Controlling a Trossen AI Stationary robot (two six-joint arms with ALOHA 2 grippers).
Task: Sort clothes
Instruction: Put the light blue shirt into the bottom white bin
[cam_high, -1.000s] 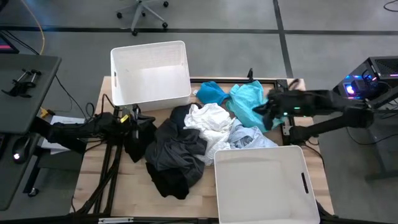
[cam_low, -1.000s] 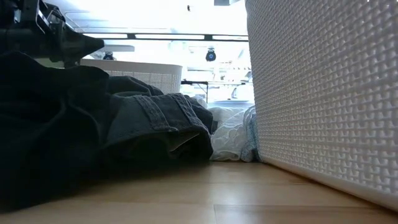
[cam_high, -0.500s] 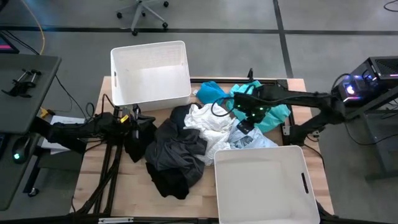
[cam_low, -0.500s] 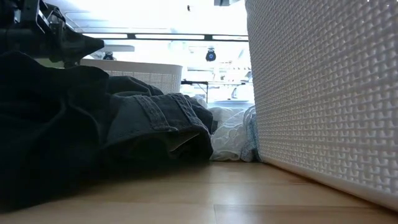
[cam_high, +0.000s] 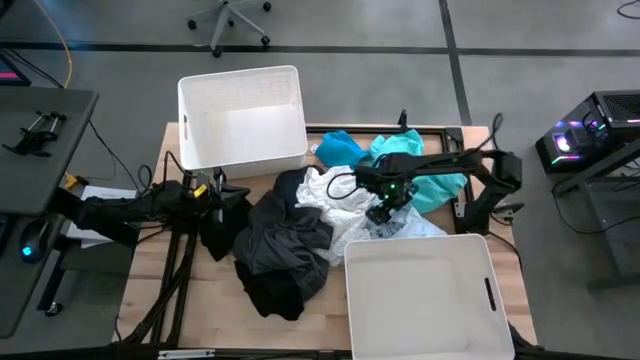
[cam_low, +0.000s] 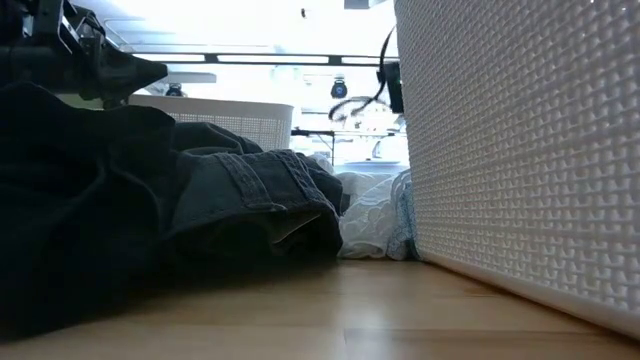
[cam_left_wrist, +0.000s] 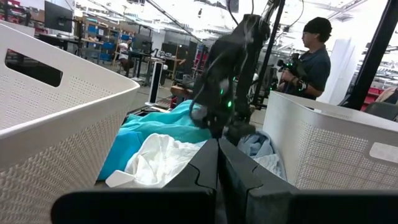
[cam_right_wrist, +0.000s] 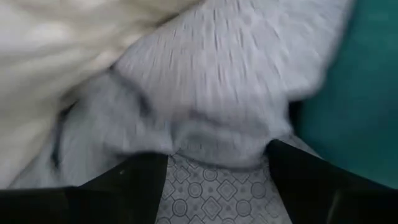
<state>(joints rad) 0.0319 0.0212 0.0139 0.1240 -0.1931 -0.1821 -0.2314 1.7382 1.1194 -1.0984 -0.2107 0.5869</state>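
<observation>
The clothes lie heaped across the table's middle: black and dark grey garments (cam_high: 280, 250), a white one (cam_high: 335, 195), a pale grey-blue one (cam_high: 410, 225), a turquoise one (cam_high: 435, 185) and a bright blue one (cam_high: 338, 148). My right gripper (cam_high: 383, 212) points down over the pale grey-blue garment (cam_right_wrist: 217, 124). It is open, with a hump of that cloth between its fingers (cam_right_wrist: 130, 180). My left gripper (cam_high: 218, 190) waits shut at the table's left, just above the black cloth's edge. Nothing shows between its fingers (cam_left_wrist: 217, 152). My right gripper comes down from above with one finger on each side of a raised fold (cam_right_wrist: 214, 146) of the pale grey-blue garment, which lies on the pile. Whether the fingers touch the cloth, I cannot tell.
A white bin (cam_high: 240, 120) stands at the far left of the table. A second white bin (cam_high: 420, 295) stands at the near right, close beside my right gripper. Cables run along the table's left side. A person (cam_left_wrist: 311, 56) stands in the room beyond the table.
My right arm has swung from the table's right edge toward the left and near side, past the turquoise garment, and has come down over the pale grey-blue one. The turquoise garment now lies spread out at the far right.
</observation>
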